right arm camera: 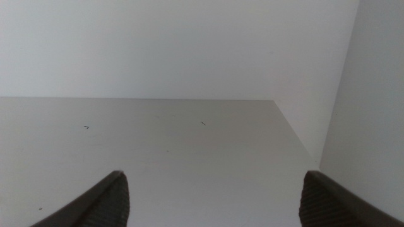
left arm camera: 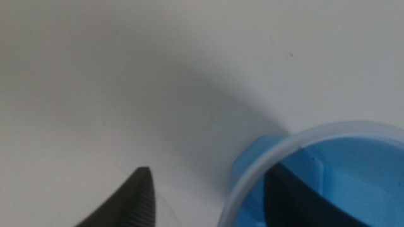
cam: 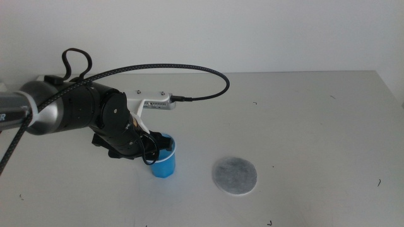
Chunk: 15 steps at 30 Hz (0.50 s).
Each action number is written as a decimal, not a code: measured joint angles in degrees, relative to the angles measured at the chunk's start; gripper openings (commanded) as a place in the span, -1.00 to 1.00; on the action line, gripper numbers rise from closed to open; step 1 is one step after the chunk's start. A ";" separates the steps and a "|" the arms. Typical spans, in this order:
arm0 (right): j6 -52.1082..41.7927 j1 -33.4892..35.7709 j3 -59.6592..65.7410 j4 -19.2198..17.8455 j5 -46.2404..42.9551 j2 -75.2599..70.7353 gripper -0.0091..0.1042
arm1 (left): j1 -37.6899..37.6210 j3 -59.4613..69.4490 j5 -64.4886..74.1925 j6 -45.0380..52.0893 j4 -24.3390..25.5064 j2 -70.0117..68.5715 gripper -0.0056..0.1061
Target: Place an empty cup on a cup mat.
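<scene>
The blue cup (cam: 164,161) stands upright on the white table, left of the middle. The grey round cup mat (cam: 234,175) lies flat about a cup's width to its right, with nothing on it. My left gripper (cam: 153,146) reaches in from the left and is at the cup's rim. In the left wrist view the cup (left arm camera: 353,157) is close up. One jaw is inside the cup and the other is outside, with a gap between it and the cup's wall, so my left gripper (left arm camera: 214,189) is open. My right gripper (right arm camera: 211,186) is open, empty and outside the middle view.
The left arm's black braided cable (cam: 189,68) arcs over the table behind the cup. The table's right edge (cam: 391,88) and a white wall lie beyond. A few small dark specks mark the tabletop.
</scene>
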 measured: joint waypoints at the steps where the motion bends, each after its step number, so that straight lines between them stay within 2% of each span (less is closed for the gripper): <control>1: 0.00 0.00 0.00 0.00 0.00 0.00 0.82 | 0.00 0.00 -0.11 0.00 0.00 0.00 -0.42; 4: 0.00 0.00 0.00 0.00 0.00 0.00 0.82 | 0.00 0.00 -0.36 -0.03 -0.94 0.00 -0.87; 15: 0.00 0.00 0.00 0.00 0.00 0.00 0.82 | -1.05 -2.90 5.35 -0.09 -1.60 -2.01 -0.90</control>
